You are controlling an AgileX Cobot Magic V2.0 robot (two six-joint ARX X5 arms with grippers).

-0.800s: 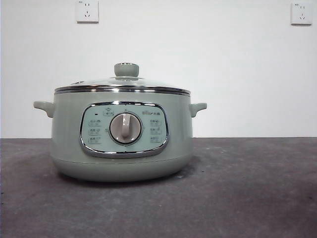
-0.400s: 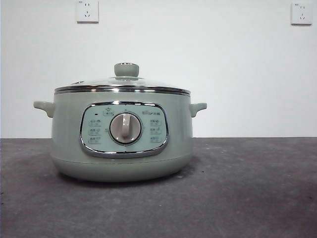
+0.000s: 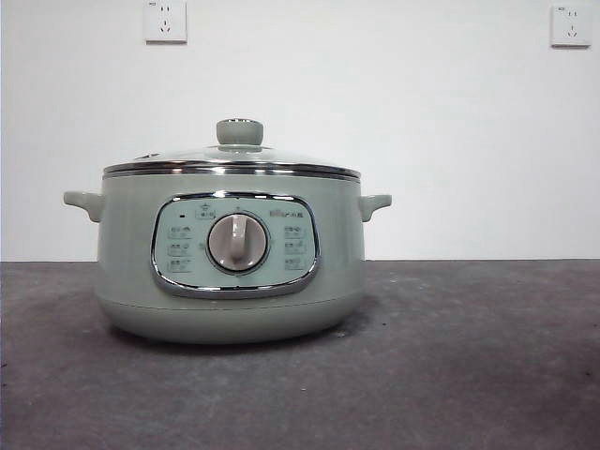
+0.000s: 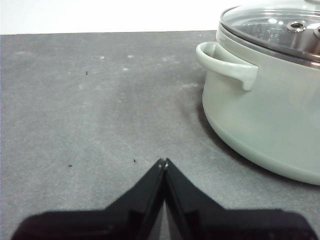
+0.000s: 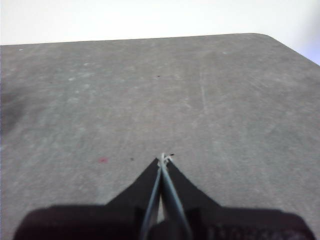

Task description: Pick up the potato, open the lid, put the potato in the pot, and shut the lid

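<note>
The pale sage-green pot [image 3: 230, 253] stands on the dark table, its dial and button panel facing the front camera. The glass lid [image 3: 232, 159] rests shut on it, with its green knob [image 3: 239, 131] on top. The left wrist view shows one side handle [image 4: 227, 62] of the pot [image 4: 265, 110] and part of the lid [image 4: 272, 25]. My left gripper [image 4: 163, 162] is shut and empty above the bare table beside the pot. Over bare table away from the pot, my right gripper [image 5: 163, 159] is also shut and holds nothing. The potato is out of view.
Two wall sockets [image 3: 165, 21] [image 3: 570, 25] sit high on the white wall behind. The grey table top [image 5: 150, 90] ends in a rounded corner [image 5: 260, 36] in the right wrist view. A small red speck [image 5: 103, 160] marks the table.
</note>
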